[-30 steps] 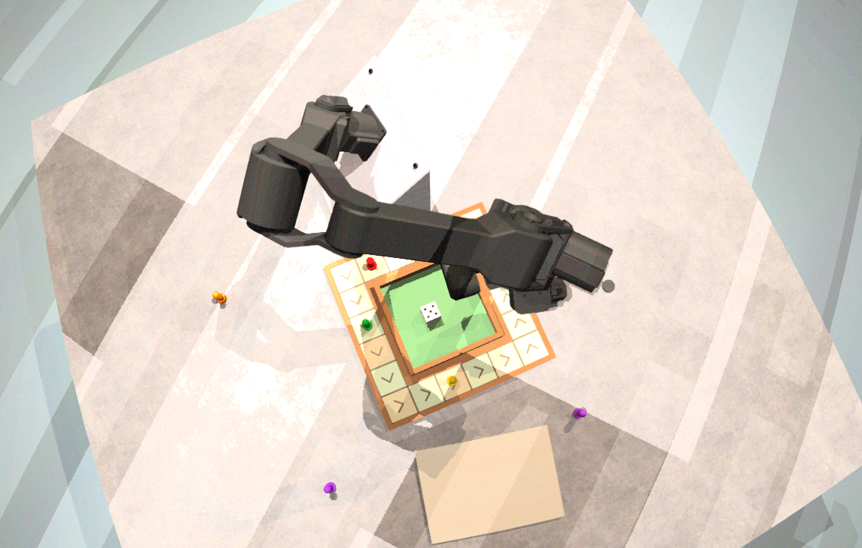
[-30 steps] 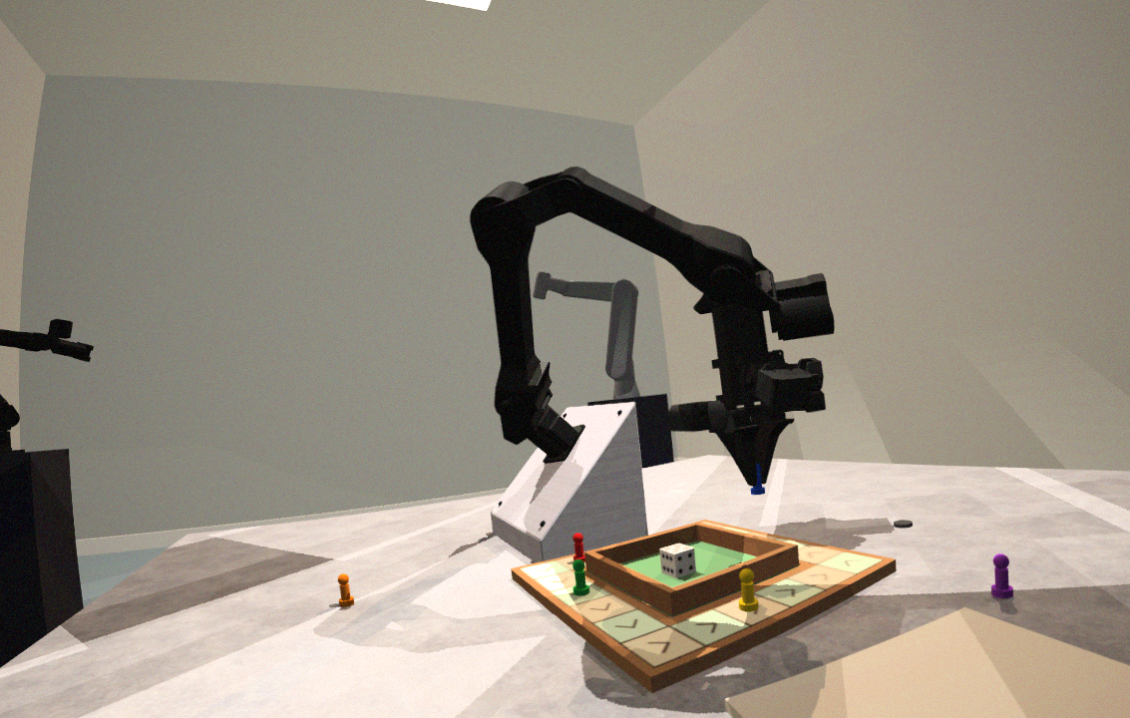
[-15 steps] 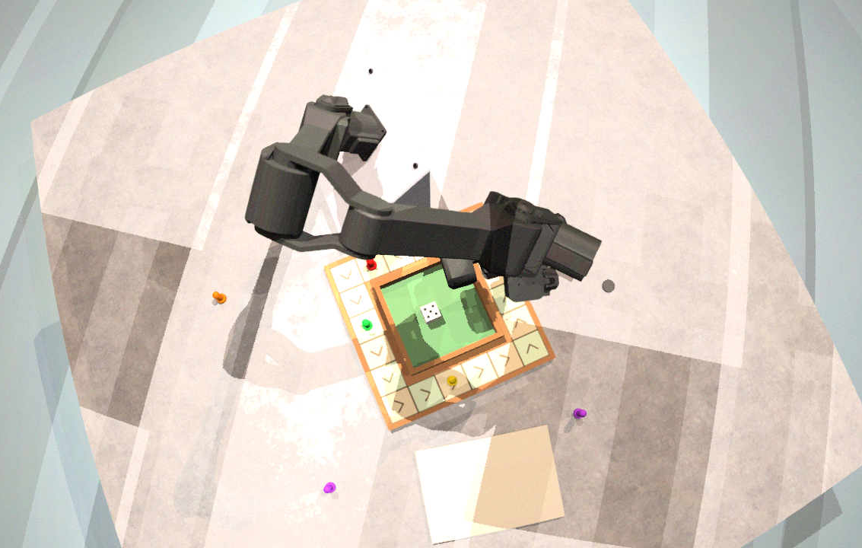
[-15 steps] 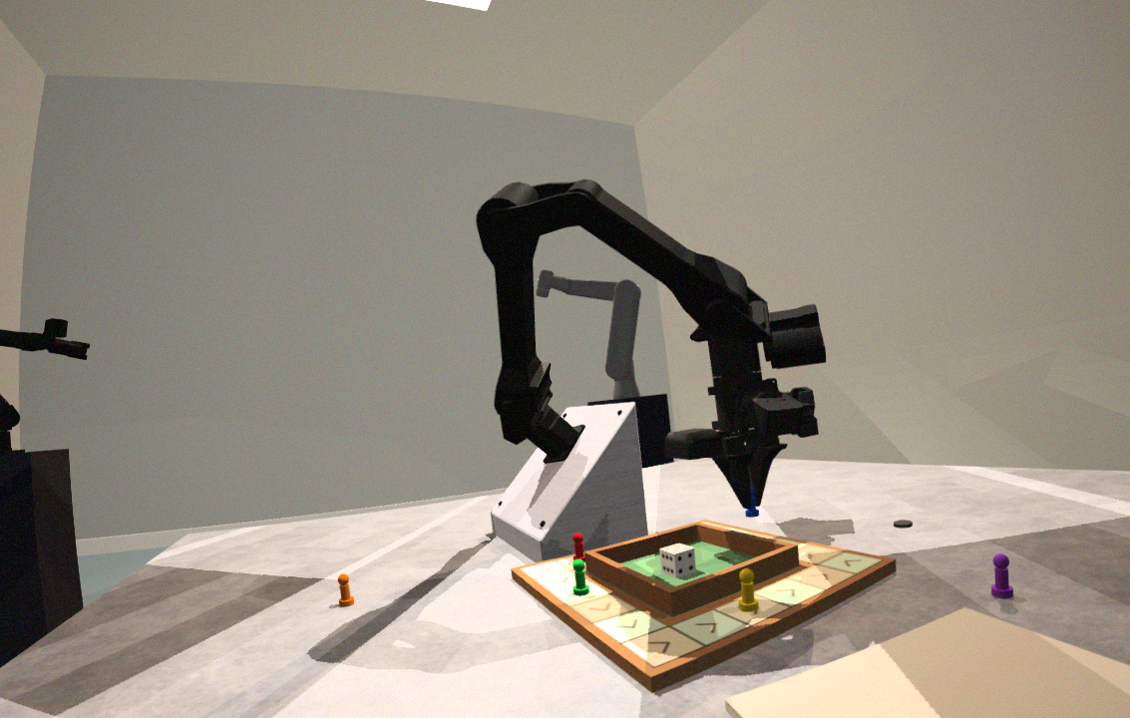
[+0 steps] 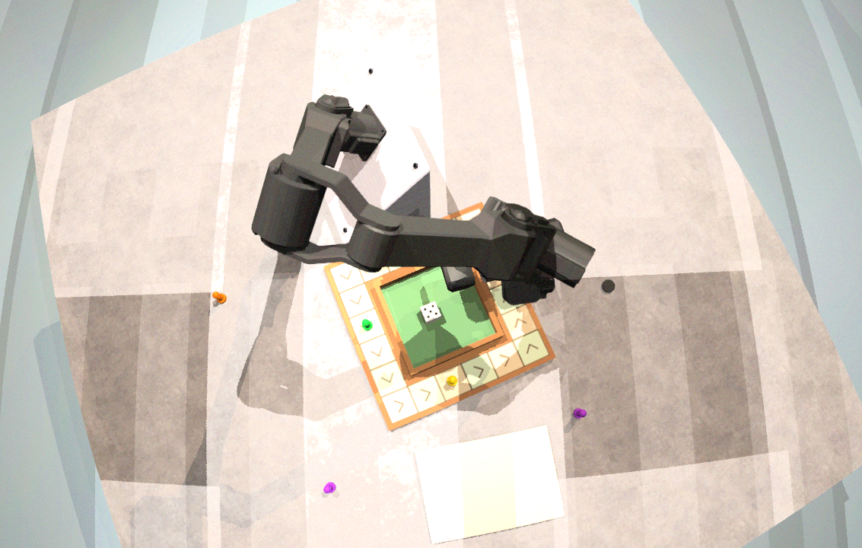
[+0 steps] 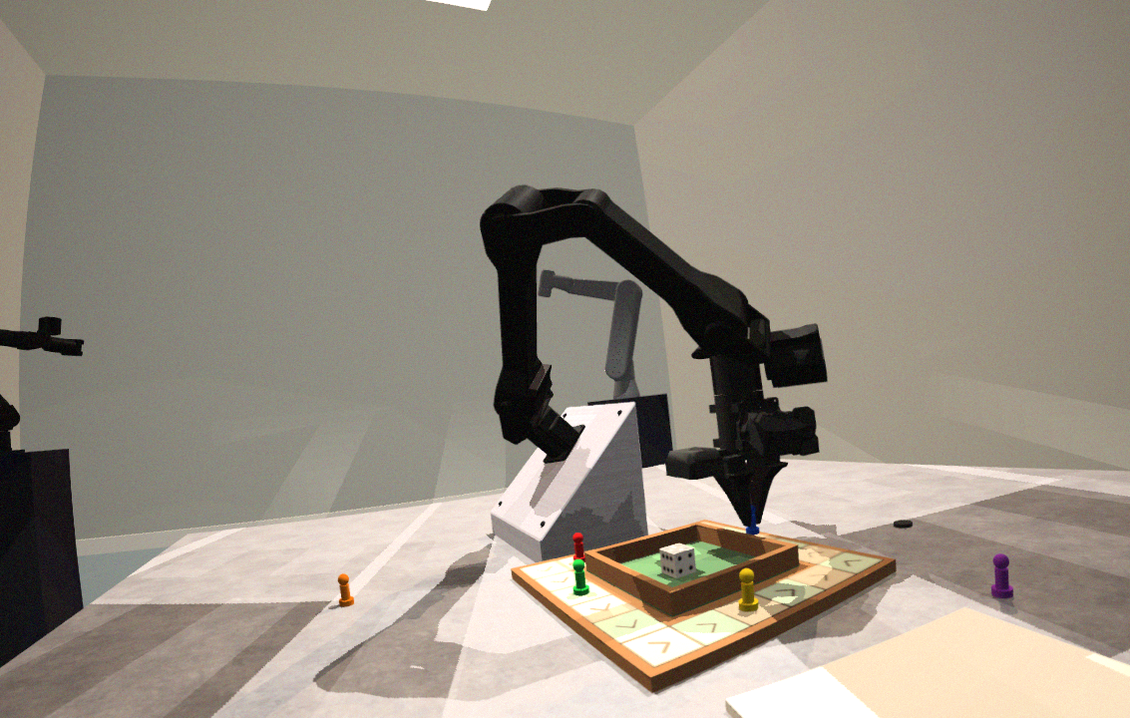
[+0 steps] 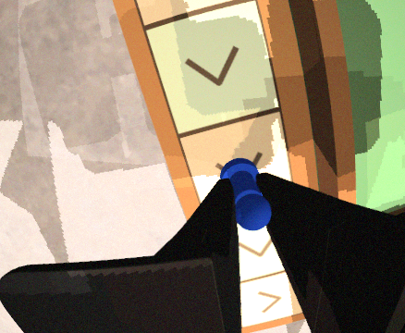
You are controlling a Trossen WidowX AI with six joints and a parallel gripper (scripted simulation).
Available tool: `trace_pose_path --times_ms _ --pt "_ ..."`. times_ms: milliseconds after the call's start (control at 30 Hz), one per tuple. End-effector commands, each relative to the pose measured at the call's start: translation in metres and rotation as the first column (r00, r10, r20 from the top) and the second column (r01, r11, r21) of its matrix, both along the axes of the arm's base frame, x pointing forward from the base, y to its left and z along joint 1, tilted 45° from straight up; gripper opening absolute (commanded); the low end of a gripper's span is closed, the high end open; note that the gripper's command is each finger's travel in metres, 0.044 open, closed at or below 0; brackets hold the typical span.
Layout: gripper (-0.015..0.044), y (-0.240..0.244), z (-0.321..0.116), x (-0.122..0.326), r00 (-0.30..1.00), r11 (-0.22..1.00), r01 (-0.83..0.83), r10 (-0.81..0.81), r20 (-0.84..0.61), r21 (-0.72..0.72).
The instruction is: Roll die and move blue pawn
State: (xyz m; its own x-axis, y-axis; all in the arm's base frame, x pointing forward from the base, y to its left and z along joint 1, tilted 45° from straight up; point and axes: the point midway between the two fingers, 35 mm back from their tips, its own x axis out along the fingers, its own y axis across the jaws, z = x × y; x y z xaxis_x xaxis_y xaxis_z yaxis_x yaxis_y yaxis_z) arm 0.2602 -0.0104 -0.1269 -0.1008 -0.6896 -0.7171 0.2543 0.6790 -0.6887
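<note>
Wrist view shows the blue pawn (image 6: 752, 522) (image 7: 246, 194) clamped in the pincer (image 6: 751, 525) (image 7: 243, 187), above the board's (image 5: 391, 424) (image 6: 653, 680) (image 7: 140, 60) arrowed side strip; its base points downward, so lowering it straight should seat it.

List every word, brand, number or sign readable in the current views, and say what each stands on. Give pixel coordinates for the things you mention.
No words, brands or written numbers are legible.
">"-like arrowheads, turned various ways: squares of the game board (image 5: 389, 427) (image 6: 653, 685) (image 7: 142, 69).
Five pips: top face of the die (image 5: 431, 312) (image 6: 677, 559).
Pips on the die's side faces, exterior view: too small to count surely.
</note>
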Motion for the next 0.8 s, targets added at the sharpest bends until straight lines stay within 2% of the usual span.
trace_pose_path --times_ms 0,67,400,533,633,767 --pt "0.0000 -0.007 -0.005 -0.002 1.000 1.000 -0.001 0.001 -0.007 -0.005" --pt "0.0000 -0.009 -0.007 -0.003 1.000 1.000 -0.001 0.001 -0.007 -0.005" --pt "0.0263 -0.001 -0.001 0.000 1.000 1.000 0.001 -0.001 -0.001 0.000" --pt "0.0368 0.030 0.030 0.005 1.000 1.000 -0.001 0.001 -0.007 -0.002" --pt "0.0440 0.032 0.032 0.005 1.000 1.000 -0.001 0.001 -0.007 -0.002" --pt "0.0440 0.033 0.040 0.002 1.000 1.000 -0.005 0.005 -0.012 -0.001"
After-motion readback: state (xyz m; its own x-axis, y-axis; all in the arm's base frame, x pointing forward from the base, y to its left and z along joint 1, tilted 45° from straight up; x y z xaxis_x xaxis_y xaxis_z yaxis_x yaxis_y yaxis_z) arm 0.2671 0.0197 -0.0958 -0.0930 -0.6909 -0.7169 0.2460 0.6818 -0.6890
